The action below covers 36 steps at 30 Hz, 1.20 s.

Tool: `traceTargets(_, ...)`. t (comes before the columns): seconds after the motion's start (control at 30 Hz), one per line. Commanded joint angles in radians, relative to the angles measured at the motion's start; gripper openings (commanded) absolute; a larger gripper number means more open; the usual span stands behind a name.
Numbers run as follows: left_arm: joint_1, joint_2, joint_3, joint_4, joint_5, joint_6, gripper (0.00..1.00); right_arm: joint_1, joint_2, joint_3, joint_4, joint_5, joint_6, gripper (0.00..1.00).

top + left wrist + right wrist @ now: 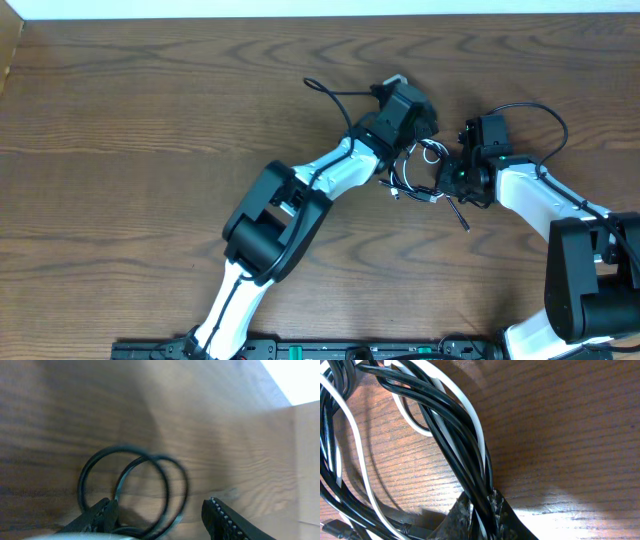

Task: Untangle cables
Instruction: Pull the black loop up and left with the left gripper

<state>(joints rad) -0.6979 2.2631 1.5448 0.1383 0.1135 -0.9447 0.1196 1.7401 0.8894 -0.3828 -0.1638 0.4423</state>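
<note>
Clamped in right gripper (pixel 479 512): thin black and white flexible cables (pixel 455 445); left gripper (pixel 160 510) agape, empty (black loops beside); likely light, limp, slick; take one loose loop.

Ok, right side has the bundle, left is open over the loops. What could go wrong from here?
1. The right jaws are shut on several black cables and the white cable together, so pulling may tighten the tangle rather than free one strand.
2. The left jaws stand open with two overlapping black loops partly between them; closing could grab both.
3. Overhead, the left arm and right arm crowd it and might collide.
</note>
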Motion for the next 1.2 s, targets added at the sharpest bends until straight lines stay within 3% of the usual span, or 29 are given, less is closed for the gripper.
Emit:
traceTargets(0.0,-0.003,0.053,0.003,-0.002,-0.021,0.009,0.58,-0.009,0.029,-0.02,-0.009,0.045,-0.014,0.11)
traceTargets(0.07,-0.002,0.054,0.003,0.002,-0.022,0.009,0.52,-0.009,0.029,-0.02,-0.009,0.045,-0.022,0.11)
traceTargets(0.2,0.003,0.045,0.004,0.069,0.014,0.005,0.26,-0.01,0.029,-0.02,-0.006,0.05,-0.026,0.12)
traceTargets(0.37,0.026,0.0,0.004,0.103,0.12,0.006,0.09,-0.01,0.029,-0.02,-0.003,0.053,-0.026,0.12)
traceTargets(0.57,0.109,-0.073,0.004,0.098,0.399,0.01,0.08,-0.01,0.029,-0.02,0.006,0.057,-0.029,0.13)
traceTargets(0.73,0.21,-0.092,0.004,0.089,0.785,0.032,0.08,-0.01,0.029,-0.02,0.021,0.058,-0.029,0.15)
traceTargets(0.9,0.285,-0.092,0.004,0.084,1.05,0.099,0.08,-0.01,0.029,-0.02,0.035,0.06,-0.029,0.16)
traceTargets(1.03,0.323,-0.092,0.004,0.072,1.136,0.166,0.07,-0.01,0.029,-0.02,0.035,0.06,-0.029,0.16)
traceTargets(1.17,0.346,-0.092,0.004,-0.071,1.07,0.283,0.07,-0.01,0.029,-0.02,0.032,0.06,-0.029,0.16)
